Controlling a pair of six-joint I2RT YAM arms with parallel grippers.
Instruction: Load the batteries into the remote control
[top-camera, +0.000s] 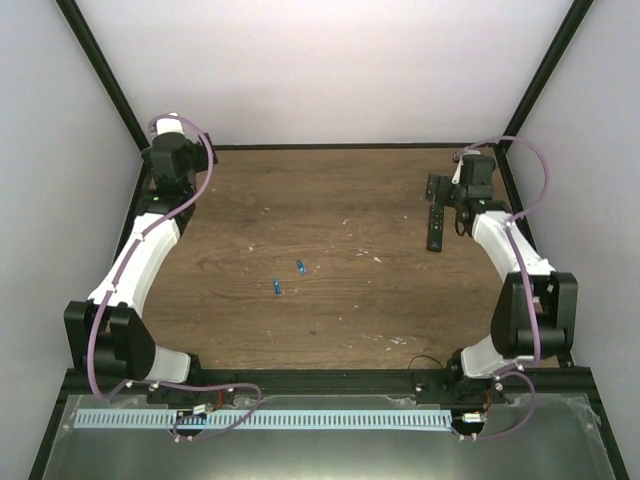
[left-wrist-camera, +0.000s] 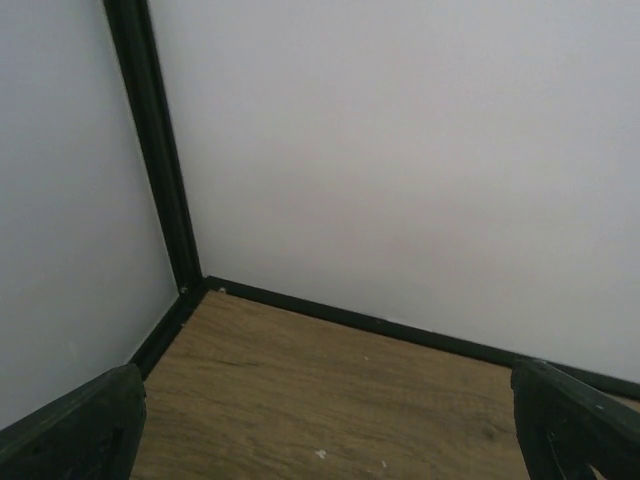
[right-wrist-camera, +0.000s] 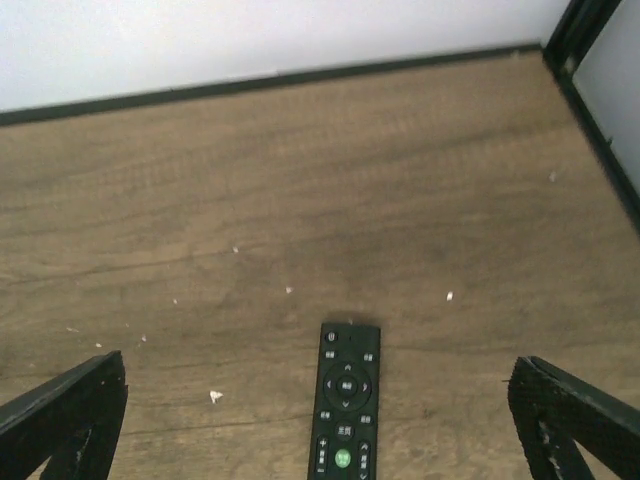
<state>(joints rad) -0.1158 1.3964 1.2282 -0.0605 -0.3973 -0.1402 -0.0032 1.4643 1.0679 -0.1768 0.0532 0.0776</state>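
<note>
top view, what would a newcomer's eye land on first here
Two bright-blue batteries lie side by side in the middle of the table, vivid against the brown wood. Next comes the black remote control at far right, buttons up, with the open right gripper close by it.

Two blue batteries (top-camera: 277, 287) (top-camera: 299, 265) mid-bench (top-camera: 300, 200); one remote control (top-camera: 436, 228) near the right edge; two arms (top-camera: 140, 262) (top-camera: 510, 250).

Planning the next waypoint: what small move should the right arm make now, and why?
Probably lower the right claw onto the remote and close. The claw is open and the remote sits centred between its fingers, not yet gripped. It lies buttons up, so its back likely needs turning up before the two blue batteries, lying off to its left, can go in.
</note>
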